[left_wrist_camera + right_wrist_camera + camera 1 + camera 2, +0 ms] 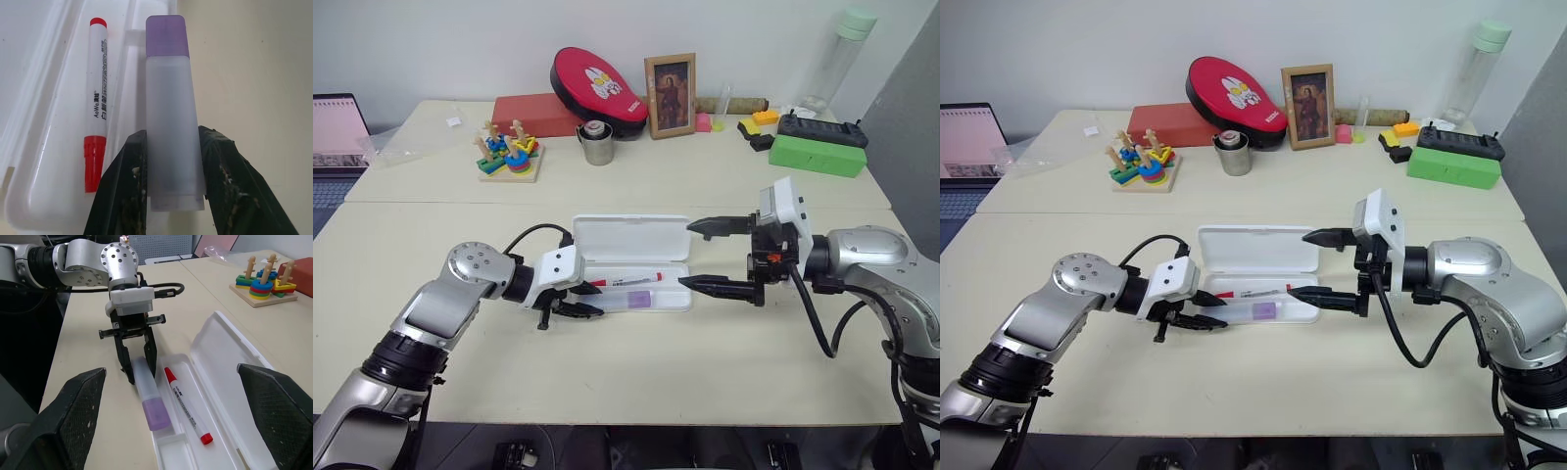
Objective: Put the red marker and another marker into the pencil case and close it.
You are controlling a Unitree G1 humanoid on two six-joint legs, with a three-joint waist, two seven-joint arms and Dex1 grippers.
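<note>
**Highlighter gripped at the open case**

Centre of the frame in the head views, the pencil case (631,238) lies open on the tabletop (705,352), its lid folded back toward the top of the picture. Inside the tray the red marker (625,281) lies lengthwise, and the purple-capped highlighter (636,296) sits along the tray's near edge.

From the head views the highlighter looks like a small pale smear; the left wrist view shows it plainly, a frosted grey-lavender body with a purple cap, pinched between two black fingers (122,196), with the red marker beside it inside the tray. The right wrist view shows the same grip from the opposite side: the highlighter slants down from the fingers, cap end resting on the tray's near wall.

The left arm reaches in from the lower left of the frame, forearm low over the tabletop, its wrist angled down toward the case. The left claw (576,308) is clenched on the highlighter's rear end.

The right arm comes in from the right edge, roughly level. The right claw (715,257) is spread wide and holds nothing, one finger above the case's right end, the other beside it.
</note>
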